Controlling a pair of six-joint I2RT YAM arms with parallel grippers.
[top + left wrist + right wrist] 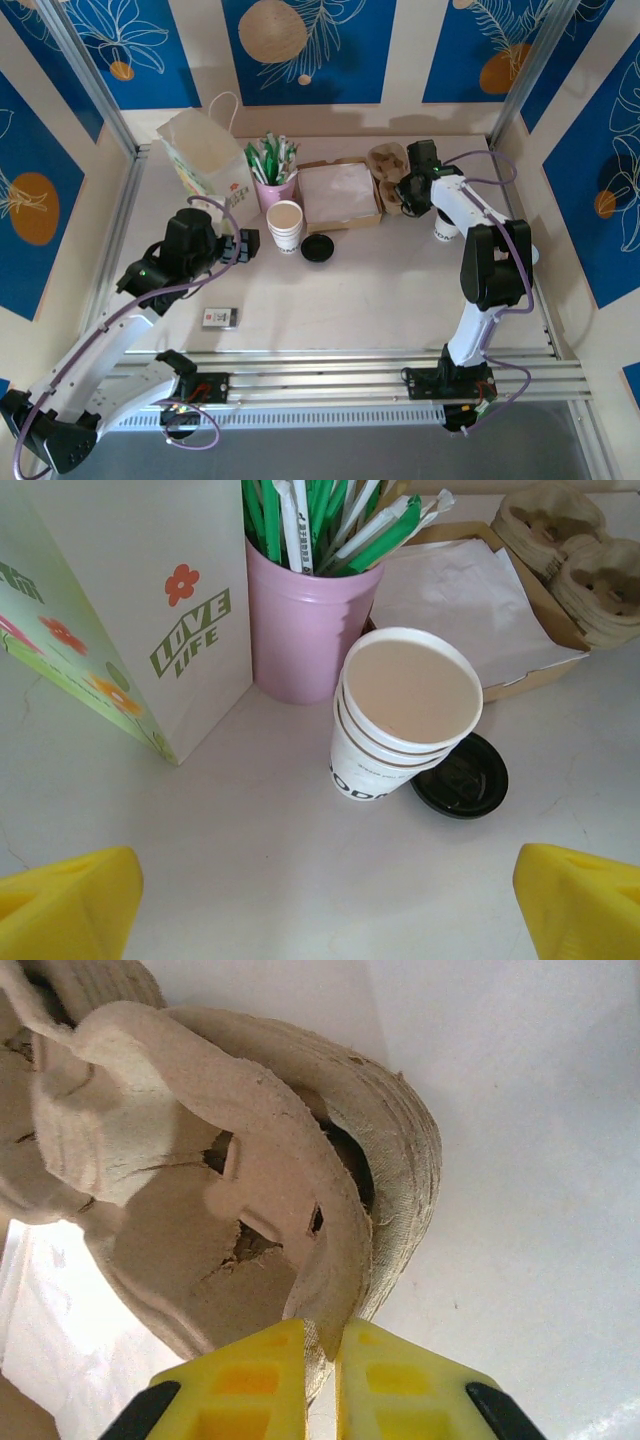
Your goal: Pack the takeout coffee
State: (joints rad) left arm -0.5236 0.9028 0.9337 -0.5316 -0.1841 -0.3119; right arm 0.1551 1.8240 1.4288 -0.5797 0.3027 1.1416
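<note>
A small white cup, likely the takeout coffee, stands by the right arm with its top hidden under the wrist. My right gripper is shut on the thin rim of a brown pulp cup carrier at the back right. My left gripper is open with nothing between its yellow fingertips. It faces a stack of lidless cream cups from a short way off. A loose black lid lies on the table beside the stack.
A white paper bag stands at the back left. Beside it is a pink cup of green-white sticks. A cardboard box of white paper lies mid-back. A small packet lies near the front.
</note>
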